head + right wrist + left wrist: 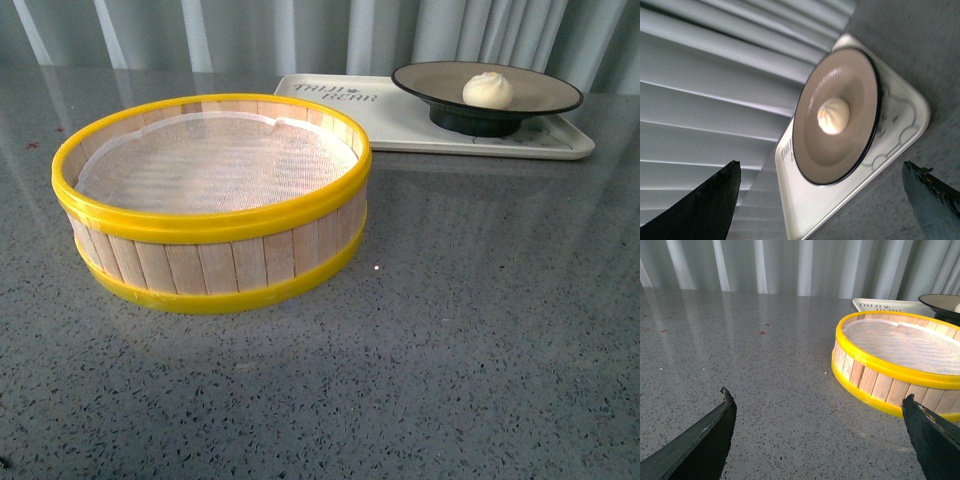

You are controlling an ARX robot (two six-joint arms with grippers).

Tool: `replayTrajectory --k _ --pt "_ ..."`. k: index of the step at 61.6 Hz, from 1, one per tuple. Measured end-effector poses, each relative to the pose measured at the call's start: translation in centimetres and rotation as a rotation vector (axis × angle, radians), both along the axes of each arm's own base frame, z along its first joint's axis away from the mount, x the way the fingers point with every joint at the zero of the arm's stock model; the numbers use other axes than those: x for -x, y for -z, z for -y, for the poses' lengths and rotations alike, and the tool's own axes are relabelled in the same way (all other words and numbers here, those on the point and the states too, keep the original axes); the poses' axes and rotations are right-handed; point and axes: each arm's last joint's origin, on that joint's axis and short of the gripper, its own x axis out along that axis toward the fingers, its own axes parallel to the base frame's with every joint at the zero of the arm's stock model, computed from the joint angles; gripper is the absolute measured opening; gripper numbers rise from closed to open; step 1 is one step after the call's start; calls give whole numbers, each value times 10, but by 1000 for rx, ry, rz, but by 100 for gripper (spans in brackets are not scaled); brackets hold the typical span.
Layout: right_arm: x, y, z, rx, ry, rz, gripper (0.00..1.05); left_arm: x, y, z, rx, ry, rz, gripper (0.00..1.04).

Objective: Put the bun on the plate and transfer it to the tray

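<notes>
The cream-white bun (488,89) sits on the taupe plate (540,97) with a black rim, and the plate rests on the cream-white tray (400,125) at the back right of the table. In the right wrist view the bun (834,115), plate (855,80) and tray (807,200) lie ahead of my open right gripper (820,185), which holds nothing and is apart from them. My left gripper (817,405) is open over bare grey tabletop, beside the steamer basket, empty. Neither arm shows in the front view.
A round wooden steamer basket (212,200) with yellow rims and a white cloth liner stands at the table's middle left; the left wrist view shows the basket (895,360) too. Grey speckled tabletop (450,330) surrounds it. Pale curtains hang behind.
</notes>
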Motion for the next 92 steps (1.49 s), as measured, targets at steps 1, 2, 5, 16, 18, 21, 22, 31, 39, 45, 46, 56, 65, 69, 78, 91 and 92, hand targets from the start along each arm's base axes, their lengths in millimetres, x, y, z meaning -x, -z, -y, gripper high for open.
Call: replayTrajectory --k 1,2,5,16,18,21,22,31,39,45,46,56,65,69,78,91,92 --pt "6 -3 2 32 13 13 96 0 0 0 0 0 0 98" --pt "10 -5 4 41 21 19 96 0 0 0 0 0 0 98" --pt "27 -13 9 130 48 49 96 0 0 0 0 0 0 98" --pt "96 -29 23 501 158 196 96 0 0 0 0 0 0 98" --pt "106 -29 24 557 174 210 96 0 0 0 0 0 0 98" --pt "120 -26 26 645 198 227 96 0 0 0 0 0 0 98" --pt "125 -23 28 676 207 230 96 0 0 0 0 0 0 98" --pt "142 8 32 853 257 197 96 0 0 0 0 0 0 98" --pt "157 56 12 1031 -45 240 70 0 0 0 0 0 0 98" --pt "166 68 5 1072 -67 242 54 0 0 0 0 -1 0 98" --pt "168 69 4 1076 -65 242 51 0 0 0 0 -2 0 98" --pt "181 80 -2 1096 -55 247 24 0 0 0 0 1 0 98" --pt "191 88 -8 1104 -62 249 2 0 0 0 0 0 0 98" --pt "194 92 -13 1107 -44 236 2 0 0 0 0 0 0 98" --pt "202 97 -19 1104 -68 253 2 0 0 0 0 0 0 98" --pt "212 103 -18 1105 -64 253 2 0 0 0 0 0 0 98" --pt "212 104 -19 1105 -64 253 2 0 0 0 0 0 0 98"
